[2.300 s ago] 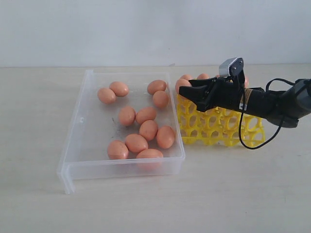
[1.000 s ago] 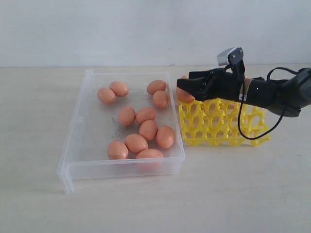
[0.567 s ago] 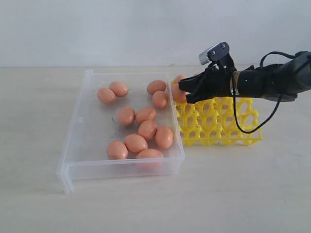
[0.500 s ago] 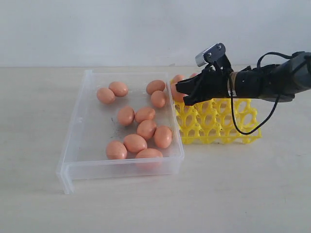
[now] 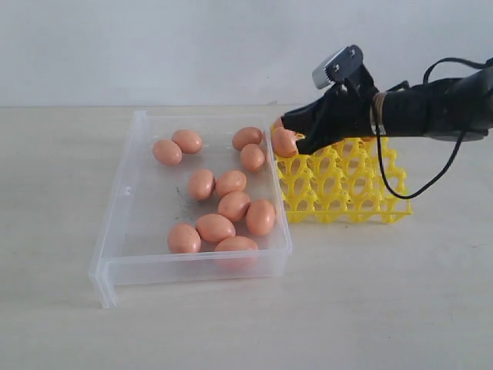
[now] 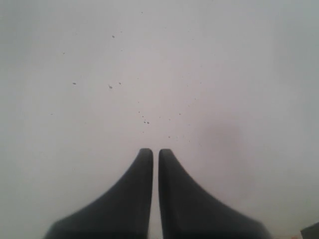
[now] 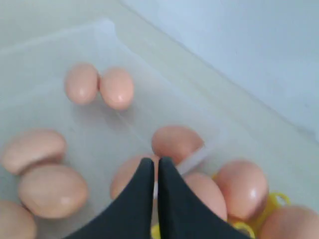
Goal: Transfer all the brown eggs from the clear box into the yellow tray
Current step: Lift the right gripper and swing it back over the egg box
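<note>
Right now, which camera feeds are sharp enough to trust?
Exterior view: evenly lit and sharp, clear box walls faint. Right wrist view: brown eggs blurred behind the right gripper. Left wrist view: only the left gripper against a blank, speckled surface.

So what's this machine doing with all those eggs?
A robot arm is moving brown eggs from the clear box into the yellow tray. Eleven eggs lie in the box, and a few sit in the tray, mostly hidden behind the arm. The right gripper hovers over the tray's edge beside the box, shut and holding nothing. The left gripper is shut too, away from the eggs.
</note>
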### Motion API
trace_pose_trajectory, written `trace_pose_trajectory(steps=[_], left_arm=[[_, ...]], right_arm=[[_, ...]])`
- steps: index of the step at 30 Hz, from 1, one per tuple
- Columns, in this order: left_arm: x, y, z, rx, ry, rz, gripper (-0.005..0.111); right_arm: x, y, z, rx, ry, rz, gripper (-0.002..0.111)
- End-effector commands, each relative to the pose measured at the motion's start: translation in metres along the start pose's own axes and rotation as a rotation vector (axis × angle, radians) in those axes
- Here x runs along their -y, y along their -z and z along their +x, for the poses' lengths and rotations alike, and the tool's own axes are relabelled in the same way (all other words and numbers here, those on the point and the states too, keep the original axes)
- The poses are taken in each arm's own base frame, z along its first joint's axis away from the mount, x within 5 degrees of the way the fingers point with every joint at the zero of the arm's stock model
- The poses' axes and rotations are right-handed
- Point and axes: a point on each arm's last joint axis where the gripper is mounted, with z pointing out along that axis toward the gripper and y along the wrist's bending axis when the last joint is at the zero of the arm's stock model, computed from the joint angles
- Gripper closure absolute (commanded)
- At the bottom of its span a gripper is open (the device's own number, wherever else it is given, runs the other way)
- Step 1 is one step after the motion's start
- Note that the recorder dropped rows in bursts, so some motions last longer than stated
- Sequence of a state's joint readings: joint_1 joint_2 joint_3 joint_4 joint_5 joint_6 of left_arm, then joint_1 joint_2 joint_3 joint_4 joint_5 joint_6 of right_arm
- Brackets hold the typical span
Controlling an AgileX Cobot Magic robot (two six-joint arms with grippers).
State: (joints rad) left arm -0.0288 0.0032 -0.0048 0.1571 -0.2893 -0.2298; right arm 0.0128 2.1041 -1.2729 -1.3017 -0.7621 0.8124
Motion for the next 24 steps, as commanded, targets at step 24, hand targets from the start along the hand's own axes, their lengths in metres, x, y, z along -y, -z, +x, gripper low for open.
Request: trace_pose_trajectory(steps=[24], left_arm=[[0.0, 0.001, 0.002, -0.007, 0.013, 0.0, 0.102]], right_arm=[[-0.158, 0.066, -0.071, 0.617, 0.367, 0.207, 0.109]])
